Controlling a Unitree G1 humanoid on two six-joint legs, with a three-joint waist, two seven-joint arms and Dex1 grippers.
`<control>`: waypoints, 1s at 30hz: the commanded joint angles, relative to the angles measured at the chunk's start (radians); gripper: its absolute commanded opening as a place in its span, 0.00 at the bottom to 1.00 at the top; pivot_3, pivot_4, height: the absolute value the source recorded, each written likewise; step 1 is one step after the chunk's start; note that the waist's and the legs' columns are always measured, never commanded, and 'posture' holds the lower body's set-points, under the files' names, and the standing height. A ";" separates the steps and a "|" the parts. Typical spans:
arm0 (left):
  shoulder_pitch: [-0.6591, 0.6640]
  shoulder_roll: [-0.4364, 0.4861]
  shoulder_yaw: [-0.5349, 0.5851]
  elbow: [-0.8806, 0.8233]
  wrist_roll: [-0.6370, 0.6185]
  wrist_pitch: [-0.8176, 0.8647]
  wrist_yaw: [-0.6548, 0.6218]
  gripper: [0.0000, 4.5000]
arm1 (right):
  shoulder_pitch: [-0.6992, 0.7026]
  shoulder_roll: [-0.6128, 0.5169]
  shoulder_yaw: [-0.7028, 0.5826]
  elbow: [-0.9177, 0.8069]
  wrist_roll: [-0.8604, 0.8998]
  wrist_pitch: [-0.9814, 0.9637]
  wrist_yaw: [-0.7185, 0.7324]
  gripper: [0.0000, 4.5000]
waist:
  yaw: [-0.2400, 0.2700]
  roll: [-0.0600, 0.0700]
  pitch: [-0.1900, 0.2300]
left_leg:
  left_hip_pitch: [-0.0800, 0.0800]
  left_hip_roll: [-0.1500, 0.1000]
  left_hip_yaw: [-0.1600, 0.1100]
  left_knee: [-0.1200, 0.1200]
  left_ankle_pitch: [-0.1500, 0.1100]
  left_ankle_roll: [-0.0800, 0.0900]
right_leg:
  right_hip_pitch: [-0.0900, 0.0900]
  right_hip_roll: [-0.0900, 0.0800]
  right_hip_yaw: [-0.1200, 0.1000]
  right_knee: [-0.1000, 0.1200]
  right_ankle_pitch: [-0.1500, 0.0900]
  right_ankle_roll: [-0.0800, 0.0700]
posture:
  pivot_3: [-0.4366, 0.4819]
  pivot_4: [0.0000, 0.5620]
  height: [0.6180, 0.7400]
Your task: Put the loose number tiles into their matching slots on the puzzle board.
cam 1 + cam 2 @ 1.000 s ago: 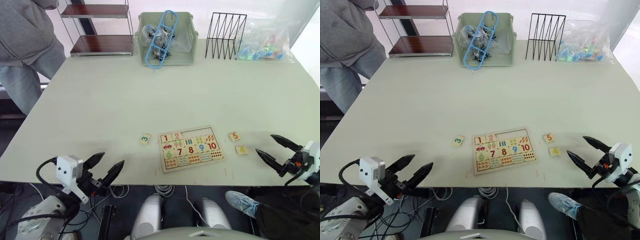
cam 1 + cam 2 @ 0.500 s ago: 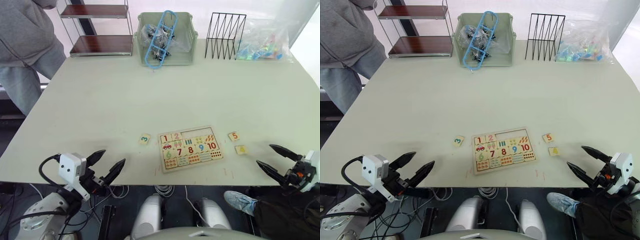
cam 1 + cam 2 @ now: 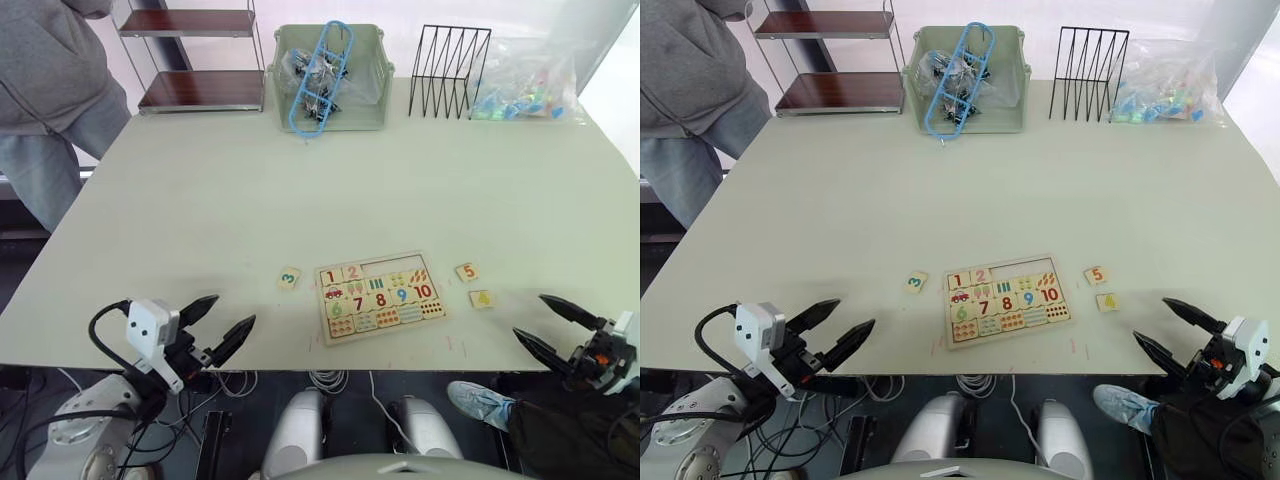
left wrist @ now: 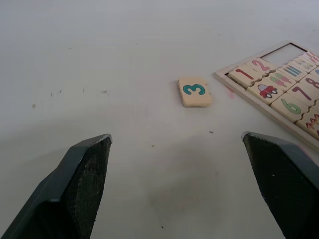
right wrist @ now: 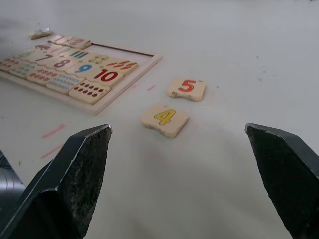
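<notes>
1. Left gripper [image 3: 222, 322] hovers low at the table's [image 3: 200, 200] near-left edge, jaws spread, empty.
2. Right gripper [image 3: 546, 322] hovers near-right, jaws spread wide too.
3. Three loose tiles: tile 3 [image 4: 194, 91] left of the puzzle board [image 3: 380, 296]; tile 5 [image 5: 187, 88] and tile 4 [image 5: 164, 119] to its right.
4. Tiles 1 and 2 sit in the board.

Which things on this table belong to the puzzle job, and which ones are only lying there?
For the job:
- tile 3
- tile 4
- tile 5
- puzzle board

Lying about:
- green bin
- black wire rack
- plastic bag
</notes>
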 commanded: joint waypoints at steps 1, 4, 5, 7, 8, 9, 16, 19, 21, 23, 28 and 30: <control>-0.001 0.002 -0.007 -0.024 0.002 -0.009 0.015 0.99 | -0.013 -0.002 -0.014 -0.056 0.026 0.010 -0.010 1.00 | 0.000 0.000 0.000 | 0.000 0.000 0.000 0.000 0.000 0.000 | 0.000 0.000 0.000 0.000 0.000 0.000 | 0.48 0.27 1.00; -0.008 -0.009 -0.014 -0.049 -0.014 0.008 0.040 0.99 | -0.024 -0.005 -0.011 -0.058 0.028 0.016 -0.009 1.00 | 0.000 0.000 0.000 | 0.000 0.000 0.000 0.000 0.000 0.000 | 0.000 0.000 0.000 0.000 0.000 0.000 | 0.48 0.27 1.00; -0.014 -0.019 -0.017 -0.063 -0.024 0.020 0.058 0.99 | -0.031 -0.009 -0.011 -0.054 0.030 0.018 -0.005 1.00 | 0.000 0.000 0.000 | 0.000 0.000 0.000 0.000 0.000 0.000 | 0.000 0.000 0.000 0.000 0.000 0.000 | 0.48 0.27 1.00; -0.019 -0.029 -0.023 -0.085 -0.037 0.036 0.082 0.99 | -0.039 -0.014 -0.013 -0.050 0.032 0.024 0.003 1.00 | 0.001 0.000 0.000 | 0.000 0.000 0.000 0.000 0.000 0.000 | 0.000 0.000 0.000 0.000 0.000 0.000 | 0.48 0.27 1.00; -0.020 -0.032 -0.028 -0.094 -0.037 0.042 0.092 0.99 | -0.044 -0.017 -0.014 -0.044 0.032 0.025 0.010 1.00 | 0.001 0.000 0.000 | 0.000 0.000 0.000 0.000 0.000 0.000 | 0.000 0.000 0.000 0.000 0.000 0.000 | 0.48 0.27 1.00; -0.021 -0.032 -0.032 -0.099 -0.037 0.045 0.098 0.99 | -0.048 -0.018 -0.015 -0.038 0.032 0.025 0.016 1.00 | 0.001 0.000 0.000 | 0.000 0.000 0.000 0.000 0.000 0.000 | 0.000 0.000 0.000 0.000 0.000 0.000 | 0.48 0.27 1.00; -0.030 -0.026 -0.054 -0.112 -0.022 0.059 0.132 0.99 | -0.084 -0.030 -0.013 0.011 0.032 0.015 0.074 1.00 | 0.000 0.000 0.000 | 0.000 0.000 0.000 0.000 0.000 0.000 | 0.000 0.000 0.000 0.000 0.000 0.000 | 0.48 0.27 1.00; -0.056 -0.060 -0.083 -0.125 -0.014 0.087 0.204 0.99 | -0.123 -0.060 -0.010 0.047 0.042 0.022 0.139 1.00 | 0.000 0.000 0.000 | 0.000 0.000 0.000 0.000 0.000 0.000 | 0.000 0.000 0.000 0.000 0.000 0.000 | 0.48 0.27 1.00; -0.070 -0.094 -0.107 -0.138 -0.011 0.114 0.266 0.99 | -0.151 -0.083 -0.008 0.070 0.051 0.030 0.186 1.00 | 0.000 0.000 0.000 | 0.001 -0.001 0.000 0.000 0.000 0.000 | 0.001 0.000 0.000 0.000 0.000 0.000 | 0.48 0.27 1.00; -0.083 -0.119 -0.122 -0.151 -0.005 0.142 0.320 0.99 | -0.173 -0.101 -0.007 0.089 0.062 0.039 0.228 1.00 | 0.000 0.000 0.000 | 0.001 -0.001 0.000 0.000 0.000 0.000 | 0.001 0.000 0.000 0.000 0.000 0.000 | 0.48 0.27 1.00; -0.133 -0.138 -0.192 -0.188 0.022 0.228 0.419 0.99 | -0.236 -0.152 -0.007 0.132 0.093 0.073 0.337 1.00 | 0.001 0.000 0.000 | 0.000 0.000 -0.001 0.000 0.000 0.000 | 0.001 0.001 -0.001 0.000 0.000 0.001 | 0.48 0.27 1.00; -0.158 -0.137 -0.233 -0.216 0.031 0.275 0.456 0.99 | -0.261 -0.172 -0.009 0.151 0.104 0.088 0.382 1.00 | 0.001 0.000 0.000 | 0.000 -0.001 0.000 0.000 0.000 0.001 | 0.001 0.001 -0.001 0.000 0.001 0.001 | 0.48 0.27 1.00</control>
